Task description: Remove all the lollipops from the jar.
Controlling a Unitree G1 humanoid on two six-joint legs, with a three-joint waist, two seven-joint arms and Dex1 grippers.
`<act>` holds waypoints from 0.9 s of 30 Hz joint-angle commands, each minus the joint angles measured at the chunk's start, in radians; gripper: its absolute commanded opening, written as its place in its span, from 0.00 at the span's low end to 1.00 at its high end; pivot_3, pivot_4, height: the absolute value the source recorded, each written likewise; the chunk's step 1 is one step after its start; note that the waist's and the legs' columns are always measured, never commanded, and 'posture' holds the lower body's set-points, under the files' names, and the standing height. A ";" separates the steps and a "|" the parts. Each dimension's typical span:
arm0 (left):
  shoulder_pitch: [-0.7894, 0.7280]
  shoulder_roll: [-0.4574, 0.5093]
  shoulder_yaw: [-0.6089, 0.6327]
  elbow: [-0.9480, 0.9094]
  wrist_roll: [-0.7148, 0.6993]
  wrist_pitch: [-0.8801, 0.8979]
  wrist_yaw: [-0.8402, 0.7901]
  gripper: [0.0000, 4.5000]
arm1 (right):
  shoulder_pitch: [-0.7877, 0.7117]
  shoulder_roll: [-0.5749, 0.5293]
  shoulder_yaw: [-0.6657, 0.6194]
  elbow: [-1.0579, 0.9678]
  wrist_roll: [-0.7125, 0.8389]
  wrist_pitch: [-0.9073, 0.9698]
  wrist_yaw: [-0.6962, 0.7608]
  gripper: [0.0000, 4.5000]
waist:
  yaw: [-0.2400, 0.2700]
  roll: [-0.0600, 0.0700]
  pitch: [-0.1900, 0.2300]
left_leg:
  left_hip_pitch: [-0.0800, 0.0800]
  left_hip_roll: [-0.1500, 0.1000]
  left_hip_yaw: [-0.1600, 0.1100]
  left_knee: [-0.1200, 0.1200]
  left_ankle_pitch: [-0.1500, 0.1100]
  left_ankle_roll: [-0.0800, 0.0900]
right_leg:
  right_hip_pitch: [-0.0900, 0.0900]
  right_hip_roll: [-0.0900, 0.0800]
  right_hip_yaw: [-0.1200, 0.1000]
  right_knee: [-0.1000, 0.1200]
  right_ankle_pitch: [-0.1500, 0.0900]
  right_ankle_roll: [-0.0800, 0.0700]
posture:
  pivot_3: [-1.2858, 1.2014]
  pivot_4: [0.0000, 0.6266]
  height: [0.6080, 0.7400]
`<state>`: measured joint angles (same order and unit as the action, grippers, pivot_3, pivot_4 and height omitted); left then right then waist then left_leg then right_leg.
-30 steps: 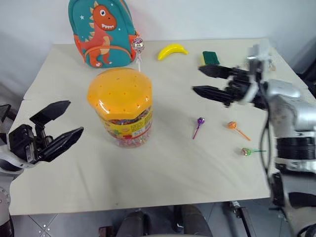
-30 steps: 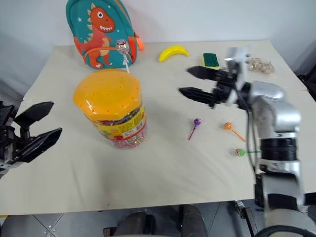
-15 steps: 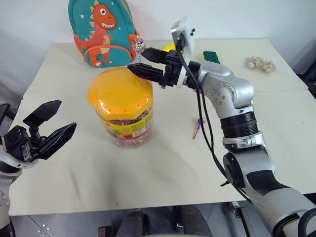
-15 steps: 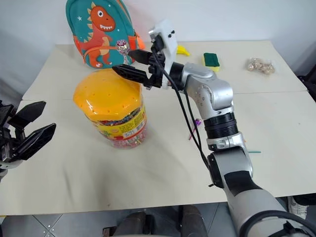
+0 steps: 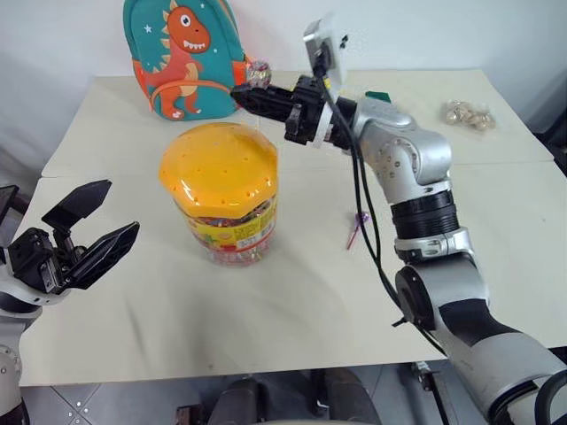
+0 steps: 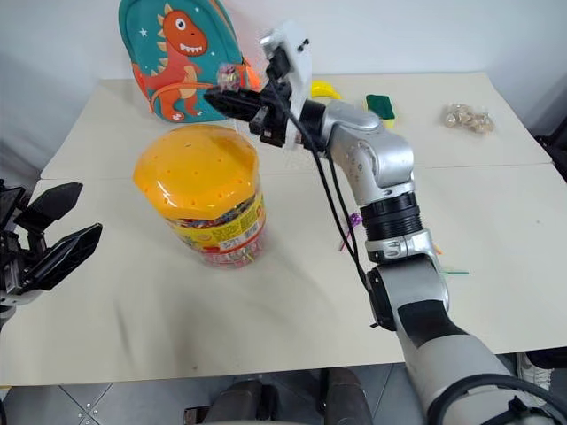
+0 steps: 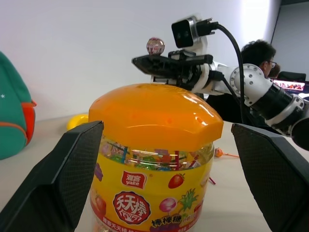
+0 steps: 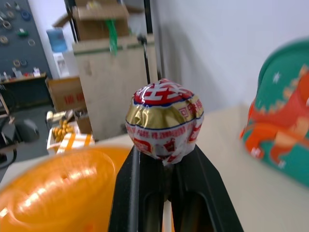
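The jar (image 5: pixel 220 190), a clear tub with an orange dotted lid, stands at the table's middle left. My right gripper (image 5: pixel 244 94) reaches across above the lid's far edge, shut on the thin stick of a pale silvery lollipop (image 5: pixel 259 73). In the right wrist view the wrapped head (image 8: pixel 165 121) sits just above the shut fingertips. A purple lollipop (image 5: pixel 359 218) lies on the table right of the jar, partly behind my right arm. A green one's stick (image 6: pixel 452 272) pokes out further right. My left gripper (image 5: pixel 93 232) hangs open left of the jar, apart from it.
A teal dinosaur backpack (image 5: pixel 182 53) stands at the table's back left, behind the jar. A yellow banana (image 6: pixel 325 88), a green sponge (image 6: pixel 379 106) and a small pile of candies (image 5: pixel 467 113) lie along the back. A person (image 7: pixel 258 50) sits in the background.
My right arm swung left from the table's right side to the jar, shut on the pale lollipop's stick and rose a little with it. The left gripper stayed put.
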<state>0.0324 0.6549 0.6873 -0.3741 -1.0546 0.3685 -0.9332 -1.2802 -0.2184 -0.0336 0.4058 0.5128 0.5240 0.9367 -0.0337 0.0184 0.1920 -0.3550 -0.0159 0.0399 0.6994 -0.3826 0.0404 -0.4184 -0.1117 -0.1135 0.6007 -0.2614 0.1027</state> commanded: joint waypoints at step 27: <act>0.034 0.154 -0.164 -0.002 0.197 -0.023 -0.225 1.00 | 0.609 -0.777 0.087 0.149 -0.413 -0.224 0.190 0.32 | 0.011 0.005 0.004 | 0.003 0.004 0.012 0.000 0.000 0.000 | 0.000 -0.002 0.006 -0.002 0.000 0.000 | 0.52 0.24 1.00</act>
<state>0.0657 0.7945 0.4949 -0.3760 -0.8586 0.3476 -1.1625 -0.6619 -0.9655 0.0998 0.5480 0.0983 0.3136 1.1197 -0.0225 0.0238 0.1956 -0.3525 -0.0125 0.0507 0.6994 -0.3824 0.0403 -0.4183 -0.1141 -0.1085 0.5980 -0.2612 0.1030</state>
